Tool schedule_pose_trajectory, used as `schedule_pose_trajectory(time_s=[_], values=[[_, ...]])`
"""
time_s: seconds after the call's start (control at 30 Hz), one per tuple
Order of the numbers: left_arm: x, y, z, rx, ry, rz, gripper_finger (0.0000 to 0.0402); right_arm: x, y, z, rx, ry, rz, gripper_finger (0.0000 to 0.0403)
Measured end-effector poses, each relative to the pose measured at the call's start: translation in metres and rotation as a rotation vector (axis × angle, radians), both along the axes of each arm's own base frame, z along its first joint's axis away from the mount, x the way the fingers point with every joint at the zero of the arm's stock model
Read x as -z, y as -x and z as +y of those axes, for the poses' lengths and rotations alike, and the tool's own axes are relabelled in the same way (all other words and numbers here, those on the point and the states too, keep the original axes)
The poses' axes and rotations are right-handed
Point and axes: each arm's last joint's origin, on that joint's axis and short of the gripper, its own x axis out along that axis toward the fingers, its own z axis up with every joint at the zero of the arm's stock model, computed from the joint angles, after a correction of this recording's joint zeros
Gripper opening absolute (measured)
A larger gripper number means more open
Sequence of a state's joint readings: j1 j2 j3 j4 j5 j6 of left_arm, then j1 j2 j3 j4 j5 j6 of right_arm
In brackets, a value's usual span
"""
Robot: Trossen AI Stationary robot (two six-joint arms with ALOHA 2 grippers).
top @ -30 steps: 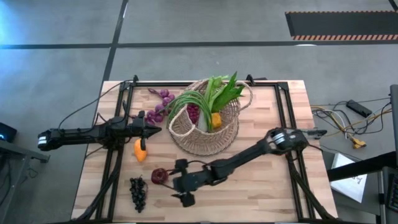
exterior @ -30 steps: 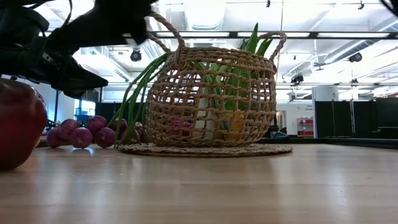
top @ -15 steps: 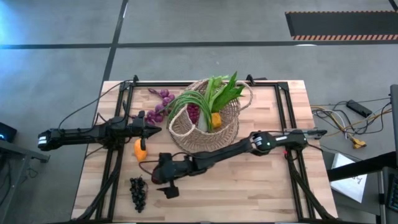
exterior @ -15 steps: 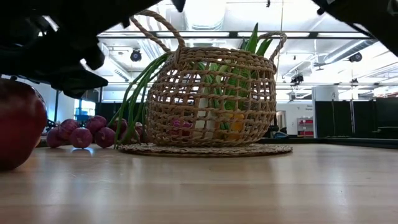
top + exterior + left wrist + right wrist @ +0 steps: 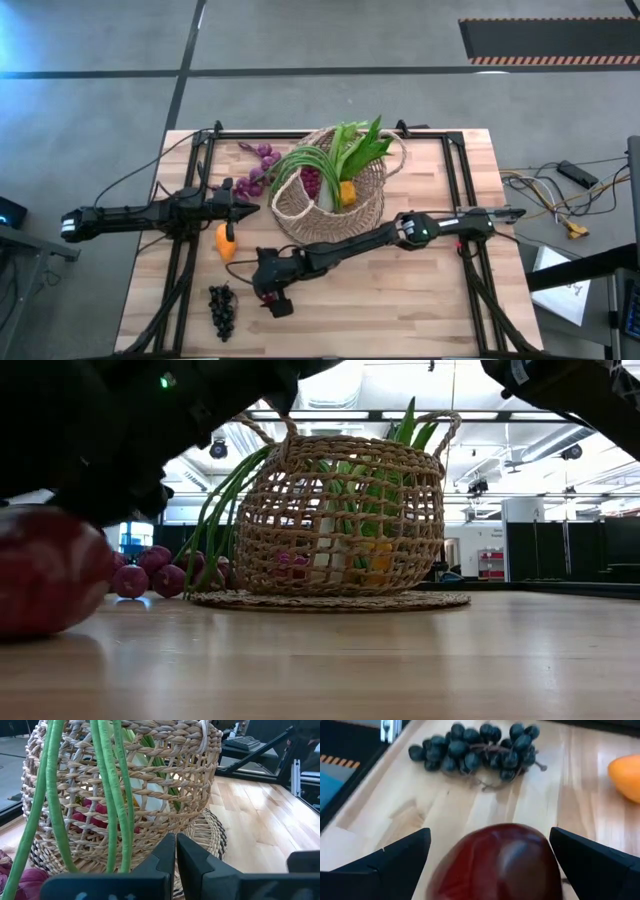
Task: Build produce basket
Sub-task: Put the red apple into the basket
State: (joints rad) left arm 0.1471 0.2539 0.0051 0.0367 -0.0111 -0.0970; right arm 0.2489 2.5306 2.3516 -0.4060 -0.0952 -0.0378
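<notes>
I spread my right gripper [image 5: 490, 855] around the dark red apple [image 5: 502, 860] at 7 o'clock of the basket [image 5: 330, 205]; greens already loaded. Dark grapes [image 5: 222, 308], orange fruit [image 5: 226, 241] remain outside; left gripper [image 5: 175, 850] pressed together, empty.

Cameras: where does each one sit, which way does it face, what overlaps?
High: overhead, straight down; both arms, basket, table.
Low: tabletop height, level across; apple near, right arm dark above.
Left wrist: on left arm, faces basket; left gripper jaws shut.
Right wrist: on right arm, faces the apple between the open jaws of the right gripper; black grapes beyond.
Shared: apple in low and right wrist; basket in high, low, left wrist.
</notes>
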Motion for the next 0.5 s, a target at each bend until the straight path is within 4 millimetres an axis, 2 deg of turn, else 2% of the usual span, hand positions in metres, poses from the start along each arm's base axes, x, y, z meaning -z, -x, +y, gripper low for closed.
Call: schedule_pose_trajectory(time_s=[0.23,0.5], values=[[0.0000,0.0000,0.0000,0.000,0.000,0.000,0.0000,0.0057,-0.0002,-0.0005,0.000,-0.012,0.019,0.0392],[0.0000,0.0000,0.0000,0.000,0.000,0.000,0.0000,0.0022,0.0025,0.0004,0.016,-0.025,0.045,0.0312]])
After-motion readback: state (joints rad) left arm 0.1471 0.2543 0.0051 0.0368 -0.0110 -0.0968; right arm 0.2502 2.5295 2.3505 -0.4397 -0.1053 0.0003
